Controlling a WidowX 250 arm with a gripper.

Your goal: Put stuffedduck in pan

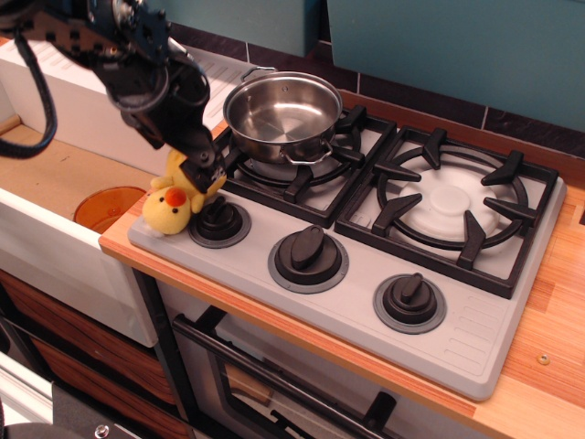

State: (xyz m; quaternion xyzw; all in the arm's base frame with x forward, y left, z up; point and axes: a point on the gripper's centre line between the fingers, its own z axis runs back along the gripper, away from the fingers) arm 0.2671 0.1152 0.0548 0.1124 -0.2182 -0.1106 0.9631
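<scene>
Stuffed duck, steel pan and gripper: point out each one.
stuffedduck (pixel 170 207), observation image, on its yellow head.
pan (pixel 282 107), observation image, on its inner floor.
gripper (pixel 202 174), observation image, at its fingertips above the duck.

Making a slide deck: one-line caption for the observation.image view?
Gripper over the stuffedduck at the stove's front-left corner; the pan sits empty behind.

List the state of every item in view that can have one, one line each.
Yellow plush duck: lying at the stove's front-left corner, not in the pot.
Shiny steel pan: upright on the back-left burner, empty.
Black gripper: down at the duck's upper end; open or shut unclear.
Three black stove knobs: in place on the front panel.
Orange round disc: lying flat left of the stove.
</scene>
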